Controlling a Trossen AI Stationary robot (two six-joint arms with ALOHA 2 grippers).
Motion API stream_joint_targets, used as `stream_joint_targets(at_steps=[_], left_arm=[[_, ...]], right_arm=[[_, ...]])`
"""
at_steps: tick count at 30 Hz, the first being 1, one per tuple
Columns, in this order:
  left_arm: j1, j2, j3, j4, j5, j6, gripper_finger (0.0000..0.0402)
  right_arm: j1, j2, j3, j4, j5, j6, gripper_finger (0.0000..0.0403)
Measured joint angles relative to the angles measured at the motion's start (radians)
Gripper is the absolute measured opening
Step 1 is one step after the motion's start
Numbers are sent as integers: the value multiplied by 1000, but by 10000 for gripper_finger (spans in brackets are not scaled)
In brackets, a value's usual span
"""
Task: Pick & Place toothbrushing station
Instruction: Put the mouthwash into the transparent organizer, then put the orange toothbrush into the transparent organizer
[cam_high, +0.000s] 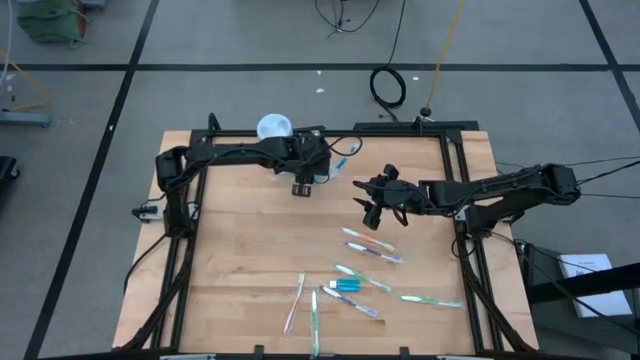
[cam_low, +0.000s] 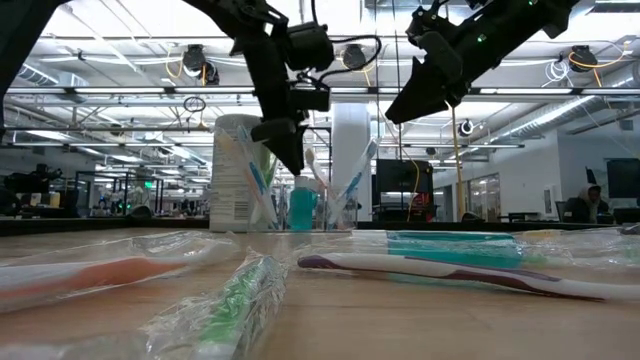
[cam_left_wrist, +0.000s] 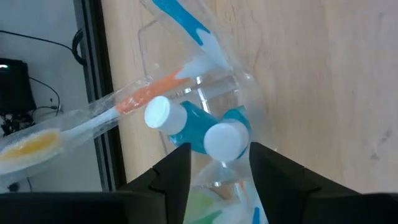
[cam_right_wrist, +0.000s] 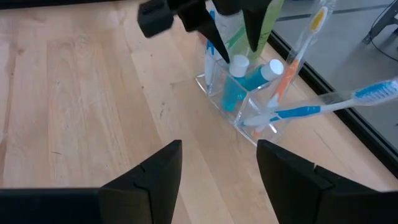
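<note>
Clear plastic holder (cam_right_wrist: 245, 102) holds two blue toothpaste tubes (cam_left_wrist: 199, 127); wrapped toothbrushes (cam_high: 372, 250) remain on the bench (cam_high: 235, 260). Left gripper (cam_left_wrist: 214, 171) and right gripper (cam_right_wrist: 217, 165) jaws part open, empty.

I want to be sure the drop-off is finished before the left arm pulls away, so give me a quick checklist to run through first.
1. Left gripper open around nothing: ok, its fingers straddle a white cap without closing on it.
2. Toothpaste tubes inside the clear holder: ok, two stand caps up in a compartment.
3. Holder upright on the table: ok.
4. Brushes already in the holder staying put: cannot tell; the orange-necked toothbrush and blue-headed toothbrush lean far out over the rim.
5. Right gripper open and clear of the holder: ok, it hovers apart from it.
6. Wrapped toothbrushes left to move: not ok, several lie on the table.
</note>
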Motion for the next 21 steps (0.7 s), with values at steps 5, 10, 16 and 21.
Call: stream_joint_targets(at_steps=[5, 10, 16, 21], left_arm=[[-27, -80, 0, -45, -4, -49, 150], [-56, -208, 0, -92, 20, -134, 145], [-85, -329, 0, -181, 249, -382, 145], [-117, -368, -3, -337, 388, -267, 145]], right_arm=[[0, 0, 0, 0, 1, 7, 199], [-1, 1, -14, 25, 1, 10, 199], [-1, 1, -86, 188, 0, -28, 197], [-1, 2, -95, 263, -29, -53, 196]])
